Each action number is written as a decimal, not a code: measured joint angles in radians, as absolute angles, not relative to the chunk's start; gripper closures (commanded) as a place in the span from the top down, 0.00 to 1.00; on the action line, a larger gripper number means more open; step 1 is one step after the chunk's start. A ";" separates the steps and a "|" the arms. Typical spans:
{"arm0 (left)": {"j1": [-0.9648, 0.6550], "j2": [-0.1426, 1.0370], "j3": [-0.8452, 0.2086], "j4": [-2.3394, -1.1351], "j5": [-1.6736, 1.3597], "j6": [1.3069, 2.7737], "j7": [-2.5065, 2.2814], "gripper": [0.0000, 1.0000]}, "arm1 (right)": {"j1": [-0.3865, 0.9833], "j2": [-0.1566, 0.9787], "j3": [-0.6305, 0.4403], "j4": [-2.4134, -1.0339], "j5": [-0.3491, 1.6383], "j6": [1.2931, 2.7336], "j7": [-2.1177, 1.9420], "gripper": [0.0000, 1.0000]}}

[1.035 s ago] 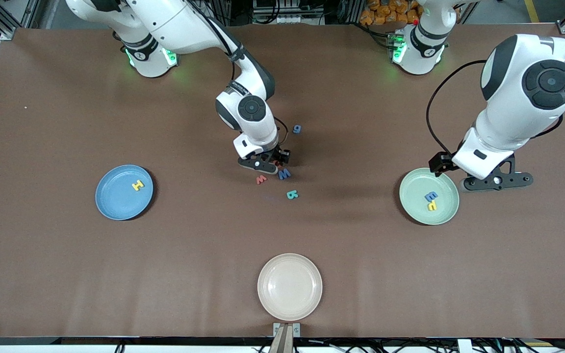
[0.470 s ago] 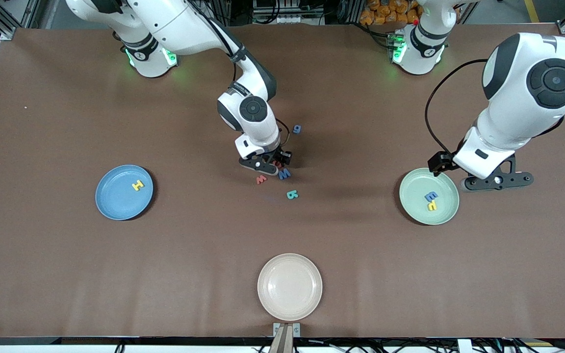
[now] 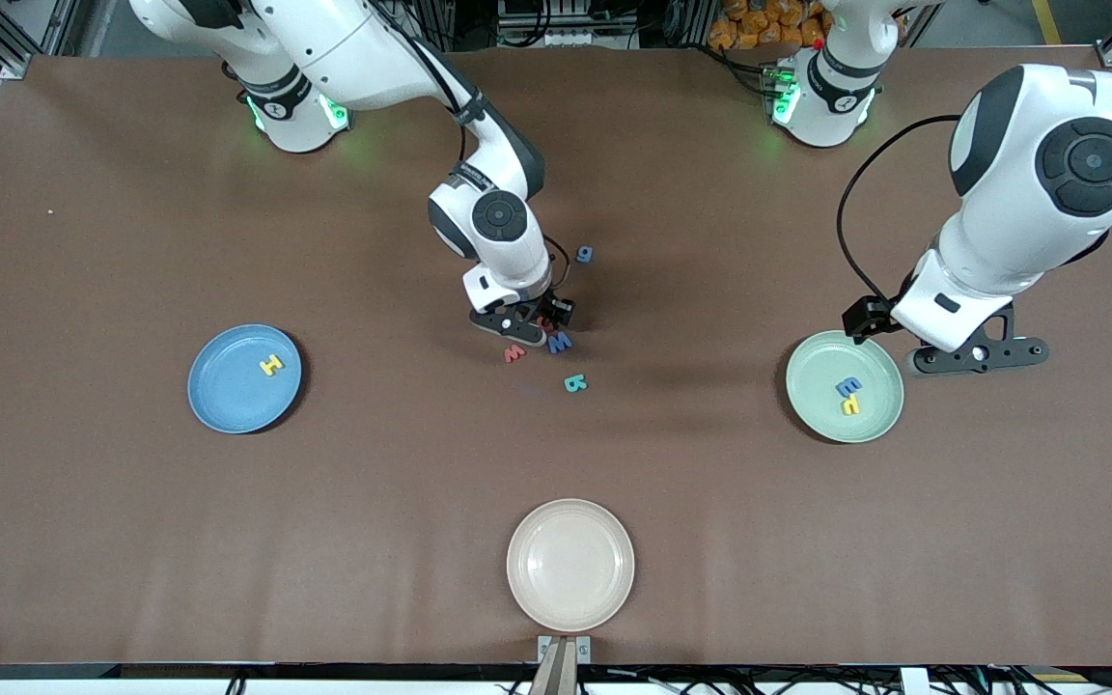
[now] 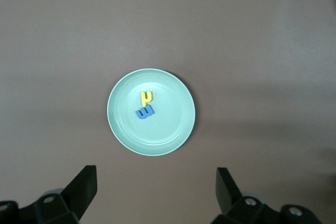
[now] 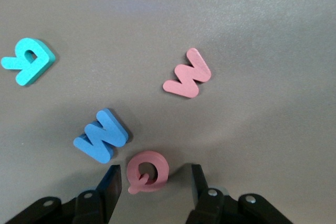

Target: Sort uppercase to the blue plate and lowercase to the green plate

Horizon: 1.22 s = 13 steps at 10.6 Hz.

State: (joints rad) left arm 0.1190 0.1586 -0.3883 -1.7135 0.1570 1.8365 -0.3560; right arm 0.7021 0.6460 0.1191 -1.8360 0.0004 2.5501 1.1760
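My right gripper (image 3: 529,326) is low over the table, open, with the red Q (image 5: 149,170) between its fingers, which do not touch it. Beside it lie the blue W (image 5: 102,136), small red w (image 5: 188,74) and teal R (image 5: 29,61); they also show in the front view: W (image 3: 560,341), w (image 3: 514,353), R (image 3: 574,383). The blue g (image 3: 584,254) lies nearer the bases. The blue plate (image 3: 228,396) holds the yellow H (image 3: 270,365). The green plate (image 3: 875,415) holds the blue E-like letter (image 3: 848,387) and yellow h (image 3: 849,405). My left gripper (image 3: 976,359) waits open and empty beside the green plate (image 4: 173,129).
A cream plate (image 3: 569,565) sits near the table's front edge, nearer the front camera than the loose letters. The brown table (image 3: 131,541) runs wide between the plates.
The right gripper has shifted very slightly around the red Q. The left arm and the letters have not moved.
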 measured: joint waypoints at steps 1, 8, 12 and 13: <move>0.119 0.158 -0.388 -1.713 0.157 1.834 -0.356 1.00 | 0.702 0.648 0.119 -1.835 0.000 2.551 1.181 0.62; 0.119 0.158 -0.388 -1.710 0.157 1.822 -0.356 1.00 | 0.707 0.670 0.119 -1.809 0.000 2.553 1.206 0.46; 0.119 0.158 -0.388 -1.710 0.157 1.822 -0.356 1.00 | 0.711 0.672 0.119 -1.806 0.000 2.553 1.206 0.44; 0.119 0.158 -0.388 -1.710 0.157 1.822 -0.356 1.00 | 0.711 0.672 0.119 -1.805 0.000 2.553 1.206 0.44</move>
State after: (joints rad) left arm 0.1191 0.1580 -0.3882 -1.7101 0.1569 1.8220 -0.3559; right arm 0.7114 0.6723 0.1194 -1.8053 0.0001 2.5525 1.2057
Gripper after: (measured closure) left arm 0.000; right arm 0.564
